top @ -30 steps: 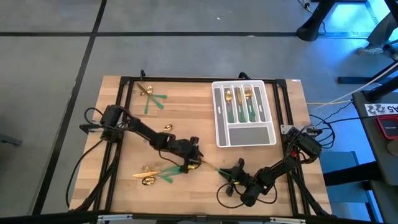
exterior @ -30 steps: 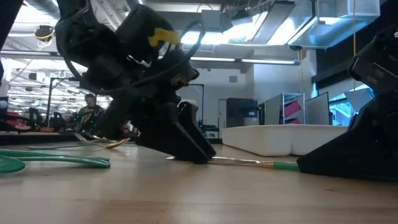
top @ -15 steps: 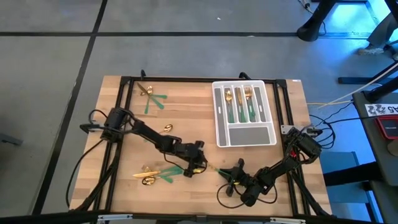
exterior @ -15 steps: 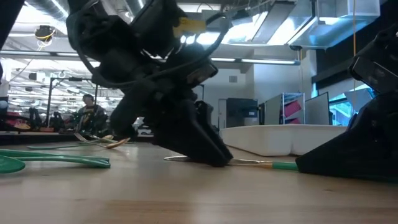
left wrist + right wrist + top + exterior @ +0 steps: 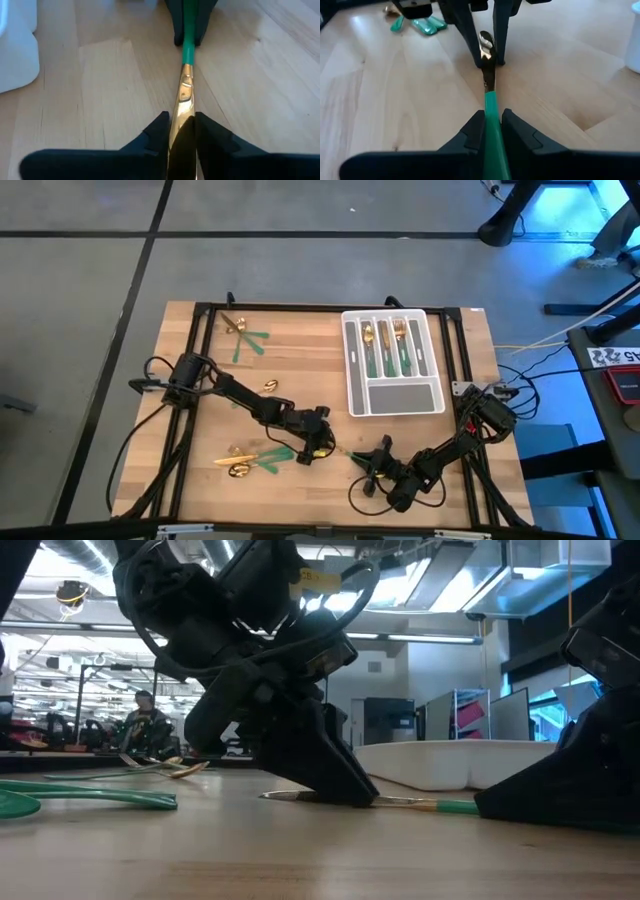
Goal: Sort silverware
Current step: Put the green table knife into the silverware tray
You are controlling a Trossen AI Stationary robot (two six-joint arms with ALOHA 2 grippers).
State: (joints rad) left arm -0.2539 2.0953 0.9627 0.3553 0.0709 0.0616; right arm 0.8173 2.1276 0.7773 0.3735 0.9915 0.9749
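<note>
One piece of silverware (image 5: 345, 453), gold head and green handle, lies flat on the table between my two grippers. My left gripper (image 5: 320, 444) (image 5: 181, 131) is shut on its gold end. My right gripper (image 5: 369, 467) (image 5: 491, 122) is shut on its green handle. In the low view the thin piece (image 5: 400, 802) runs along the wood from my left gripper (image 5: 335, 790) to my right gripper (image 5: 500, 802). More silverware lies in loose groups at the near left (image 5: 248, 461) and far left (image 5: 241, 332), with one gold piece (image 5: 270, 386) between them. My left gripper has the gold head end (image 5: 183, 107) pinched between its two fingers, which slant down from the table's left and lie along the piece. The piece rests flat on the table. My right gripper pinches the green handle (image 5: 490, 102) between its two fingers, coming low from the table's right, along the handle. The handle lies level at table height.
The grey-white slotted tray (image 5: 420, 396) sits at the far right with several pieces in its narrow slots; its white wall (image 5: 450, 762) shows behind the grippers. A black frame (image 5: 300, 308) borders the table. Bare wood lies in the middle (image 5: 300, 360).
My left gripper has moved toward the table's right and near edge, closing in on my right gripper along the gold end of the piece. The piece and my right gripper have stayed in place.
</note>
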